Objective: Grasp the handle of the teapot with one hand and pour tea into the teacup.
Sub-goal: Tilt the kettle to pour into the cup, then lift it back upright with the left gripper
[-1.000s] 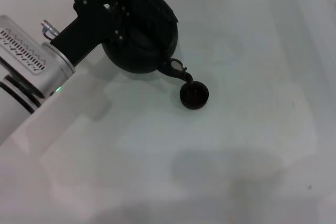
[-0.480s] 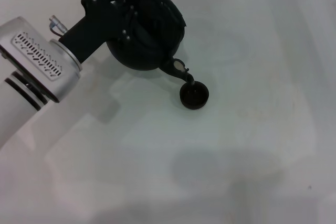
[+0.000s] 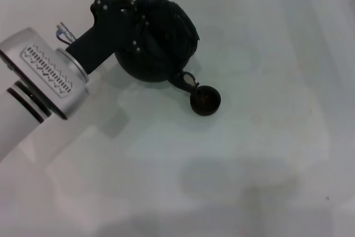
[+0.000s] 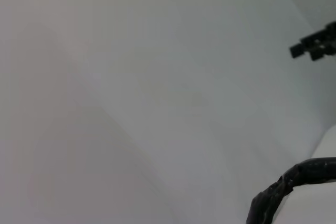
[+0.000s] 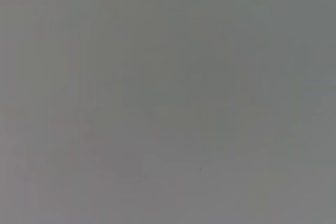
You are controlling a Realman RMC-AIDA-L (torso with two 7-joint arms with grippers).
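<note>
- Three views show this moment, and only the head view takes in the whole work area.
- From the head view, my left gripper [image 3: 135, 21] sits at the top of the teapot [image 3: 161, 40], closed around the handle [image 3: 145, 5], which is mostly hidden behind my black fingers.
- My left arm [image 3: 39, 84], silver with a black end section, comes in from the left edge toward the pot.
- I hold the teapot tilted, its short spout [image 3: 186, 80] angled down and to the right.
- Just off the tip of the spout stands the teacup [image 3: 205, 100], a tiny black cup with a dark inside, upright on the pale table [image 3: 266, 154].
- I cannot tell whether the spout touches the cup's rim or whether any liquid is in the cup.
- Through my left wrist view I see mostly blank pale surface, with a rough dark wrapped band [image 4: 286, 184] at one corner and a small black part [image 4: 315, 43] at an edge; neither pot nor cup is recognisable.
- My right wrist view is plain grey, with no object in it.
- My right gripper appears in none of the views.
</note>
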